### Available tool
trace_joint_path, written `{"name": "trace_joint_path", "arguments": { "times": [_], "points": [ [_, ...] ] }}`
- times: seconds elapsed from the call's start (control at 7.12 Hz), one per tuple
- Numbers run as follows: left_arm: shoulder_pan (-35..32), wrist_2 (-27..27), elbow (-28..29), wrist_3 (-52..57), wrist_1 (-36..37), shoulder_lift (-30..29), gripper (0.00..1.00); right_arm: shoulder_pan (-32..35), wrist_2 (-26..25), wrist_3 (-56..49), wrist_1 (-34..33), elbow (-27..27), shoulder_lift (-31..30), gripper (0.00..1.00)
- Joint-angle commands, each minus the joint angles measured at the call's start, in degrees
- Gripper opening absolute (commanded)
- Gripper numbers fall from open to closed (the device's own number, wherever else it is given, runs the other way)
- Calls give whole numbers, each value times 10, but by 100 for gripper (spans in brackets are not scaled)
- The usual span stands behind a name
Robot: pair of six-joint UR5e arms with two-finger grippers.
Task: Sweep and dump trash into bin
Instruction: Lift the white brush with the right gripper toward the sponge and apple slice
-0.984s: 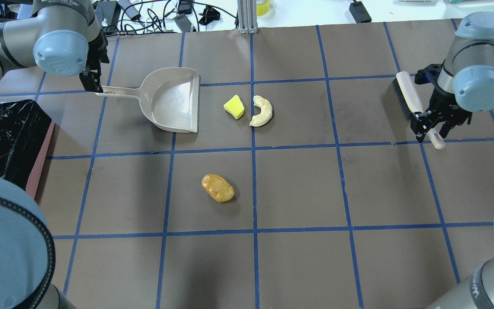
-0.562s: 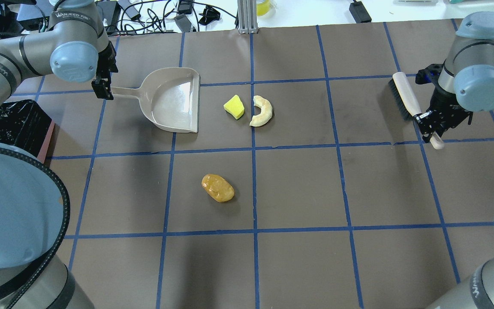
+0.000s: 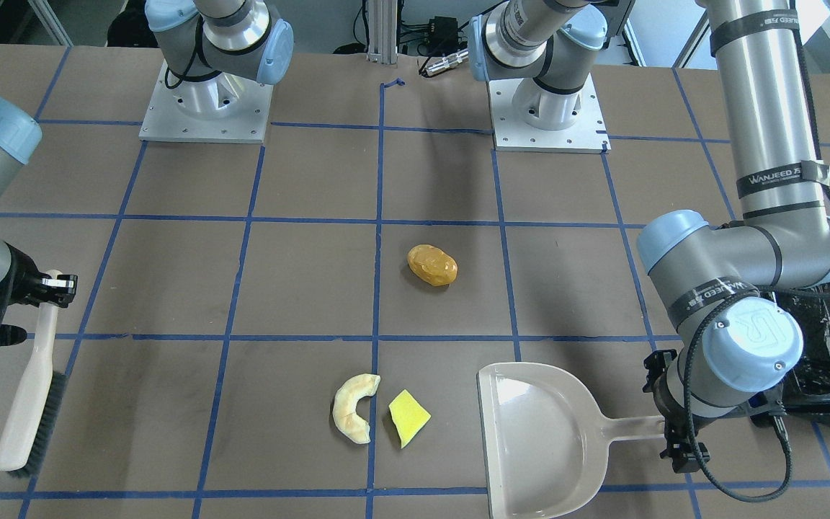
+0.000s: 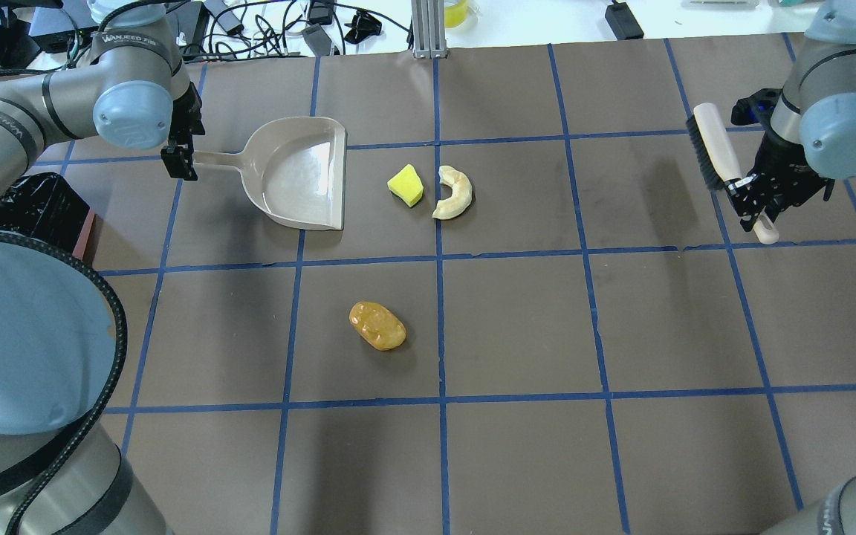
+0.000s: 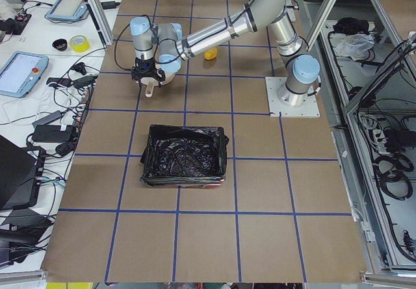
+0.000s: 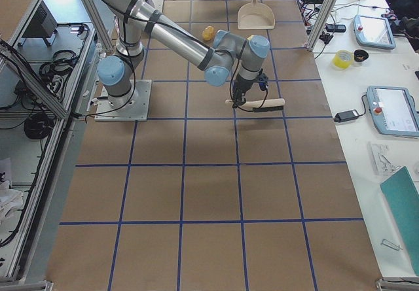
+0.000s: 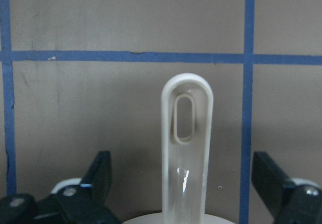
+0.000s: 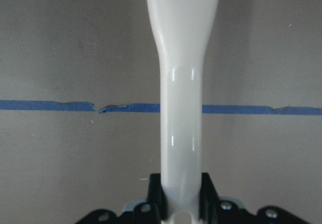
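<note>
Trash: wedge [image 4: 406,185] and crescent [image 4: 454,192] side by side on the table, just off the dustpan [image 4: 298,174] mouth; lump [image 4: 377,325] apart, nearer the robot.
Left gripper [image 4: 178,161]: nearer; wide open, straddling the dustpan handle.
Right gripper [image 4: 752,203]: clamped on brush [image 4: 710,148], well right.
Bin [image 5: 185,130]: far left.

Overhead, the left arm [image 4: 27,334] hides most of the bin [image 4: 27,204].
</note>
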Motion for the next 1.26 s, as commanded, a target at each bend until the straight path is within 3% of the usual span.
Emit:
{"name": "trace_joint_path", "arguments": {
  "times": [0.0, 0.42, 0.56, 0.84, 1.12],
  "points": [
    [0, -1, -3, -5, 2, -4, 100, 91, -1, 130, 27, -1, -16, 10],
    [0, 1, -17, 2, 2, -4, 97, 245, 13, 384, 33, -5, -6, 10],
    [0, 1, -23, 8, 2, -4, 85, 285, 14, 440, 32, -11, 11, 10],
    [0, -1, -25, 3, 14, -1, 0, 328, 80, 532, 33, -44, 39, 9],
    [0, 0, -23, 24, 17, 7, 0, 336, 106, 543, 33, -54, 54, 9]
  ]
}}
